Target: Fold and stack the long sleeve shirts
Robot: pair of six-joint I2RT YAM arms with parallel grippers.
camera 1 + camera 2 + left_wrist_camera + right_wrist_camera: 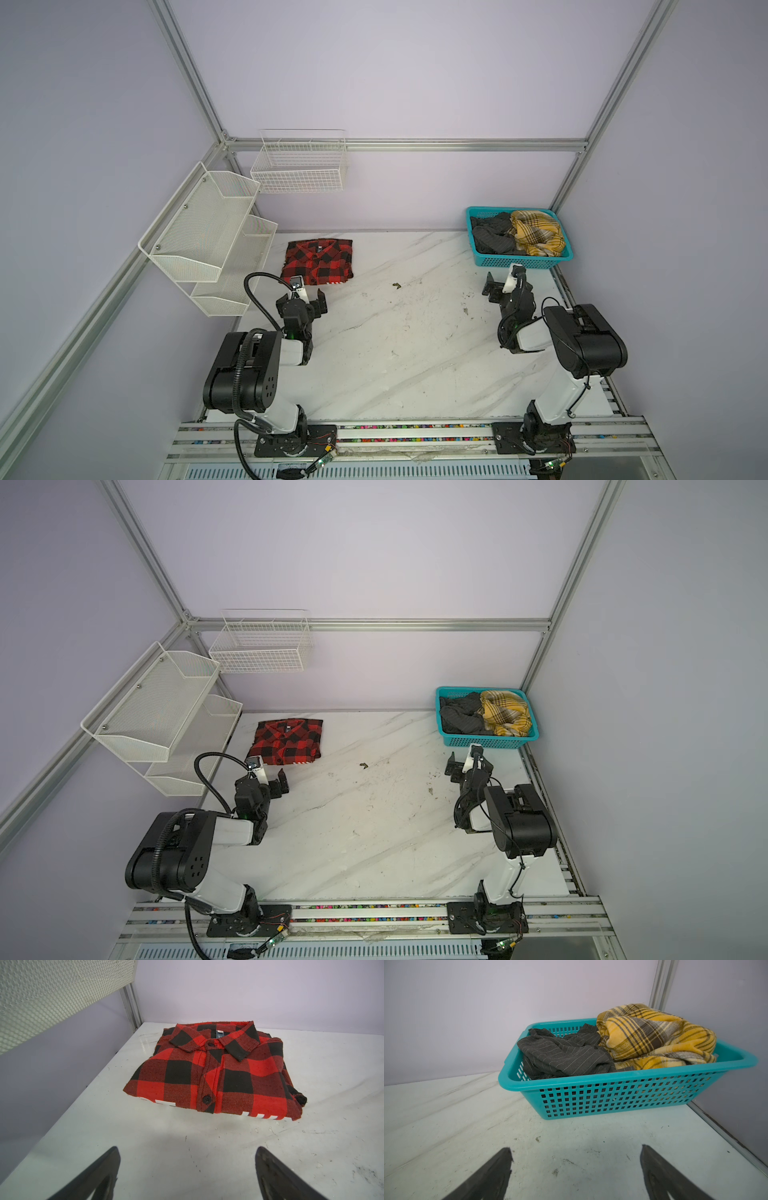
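Red-and-black shirt (214,1076) lies folded just beyond the left end effector (187,1149) (jaws spread wide, empty).

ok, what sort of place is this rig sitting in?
Probably a lab test cell, not a home: bare panels in an aluminium frame, two robot arms bolted to a rail at a marble-look table, and a basket of crumpled shirts staged as laundry.
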